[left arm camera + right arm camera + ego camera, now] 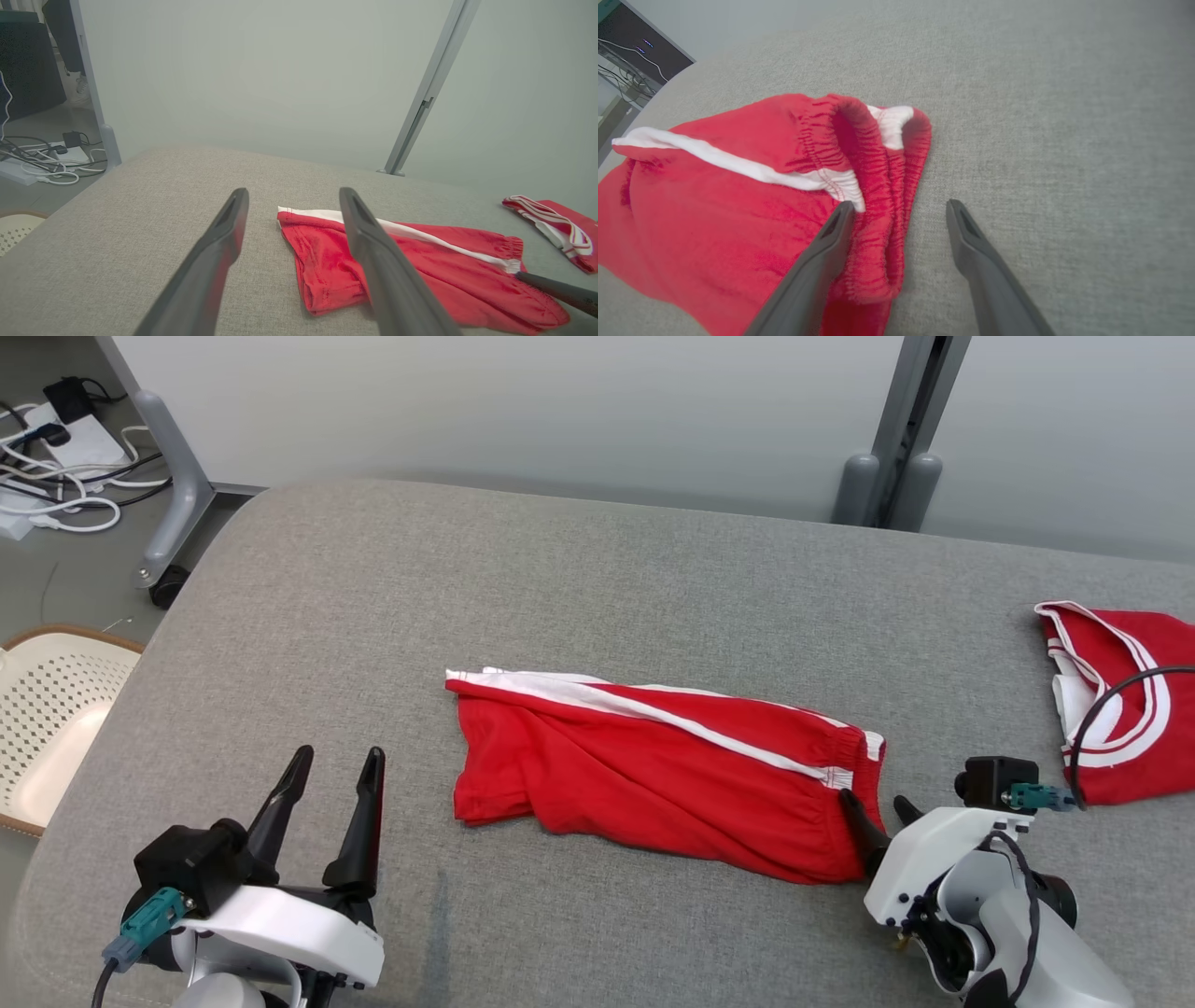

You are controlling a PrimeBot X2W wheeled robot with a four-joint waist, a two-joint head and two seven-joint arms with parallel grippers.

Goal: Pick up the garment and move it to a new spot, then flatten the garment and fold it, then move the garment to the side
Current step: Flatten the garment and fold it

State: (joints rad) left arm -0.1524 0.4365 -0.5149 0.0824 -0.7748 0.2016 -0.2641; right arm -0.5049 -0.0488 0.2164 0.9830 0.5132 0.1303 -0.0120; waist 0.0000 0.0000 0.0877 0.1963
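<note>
The garment (653,761) is a pair of red shorts with a white side stripe, lying folded lengthwise on the grey cushioned table (597,569). Its elastic waistband (873,186) points right. My right gripper (878,803) is open at the waistband: one finger lies over the gathered edge, the other over bare table beside it (901,207). My left gripper (331,770) is open too, hovering left of the shorts' leg hem (322,261) with nothing between its fingers (292,196).
A second red and white garment (1120,700) lies folded at the table's right edge, also in the left wrist view (556,228). Left of the table are a perforated cream basket (51,709), cables on the floor (56,476) and a grey frame leg (173,495).
</note>
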